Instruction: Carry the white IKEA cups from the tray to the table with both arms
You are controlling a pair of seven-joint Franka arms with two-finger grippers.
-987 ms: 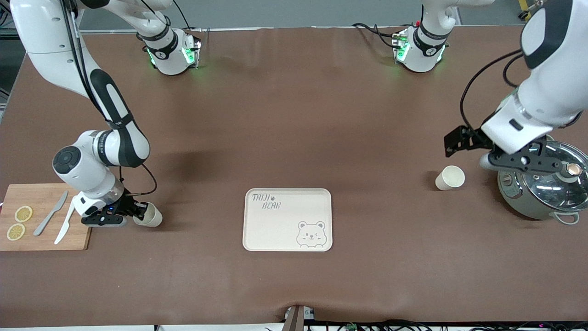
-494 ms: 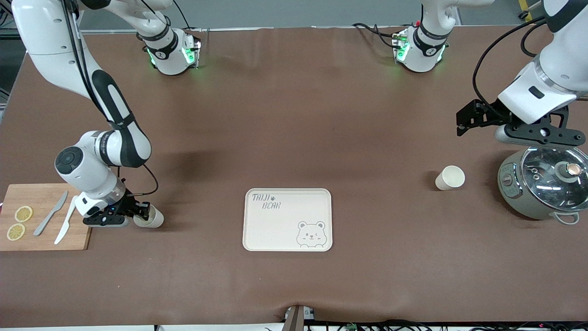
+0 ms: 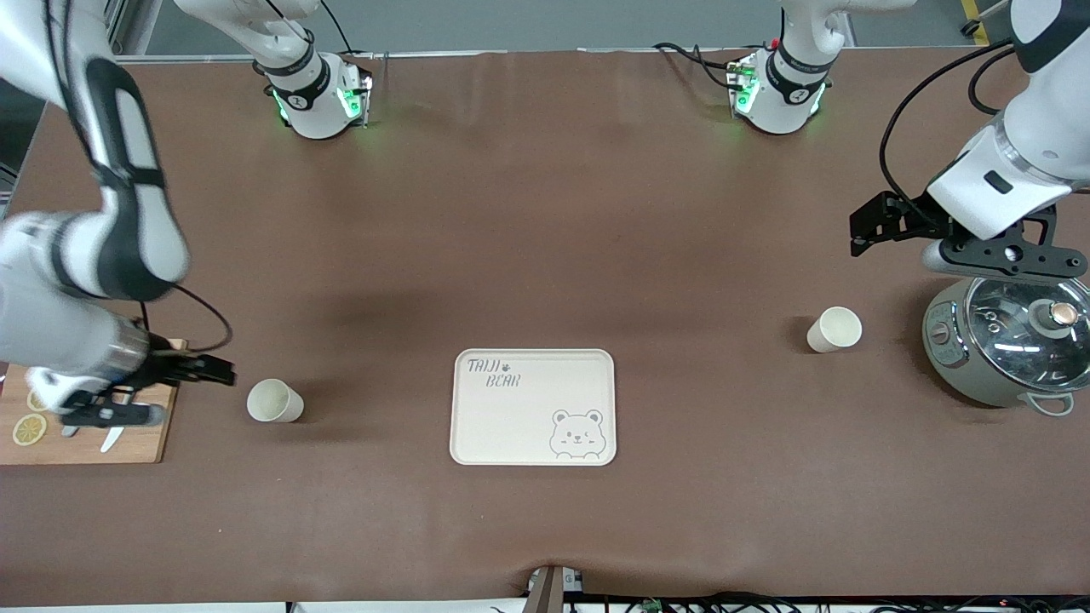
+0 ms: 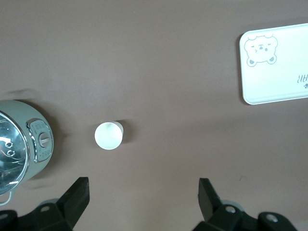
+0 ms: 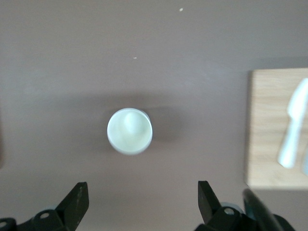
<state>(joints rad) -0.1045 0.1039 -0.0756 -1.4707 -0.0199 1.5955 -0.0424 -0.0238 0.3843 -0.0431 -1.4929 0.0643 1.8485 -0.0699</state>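
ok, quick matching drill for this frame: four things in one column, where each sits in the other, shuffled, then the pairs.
1. tray
2. lemon slices
3. left gripper
4. cup

A. on the cutting board
B. beside the pot, toward the table's middle
C. mid-table, holds nothing
D. jaws open, up over the pot's farther edge

Pairs: 1-C, 2-A, 3-D, 4-B

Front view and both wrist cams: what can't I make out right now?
- Right gripper: blurred by motion in the front view, over the table beside the cutting board.
- Knives: mostly hidden by the right arm in the front view.
- Pot: cut off by the front view's edge; what it holds is hard to make out through its glass lid.
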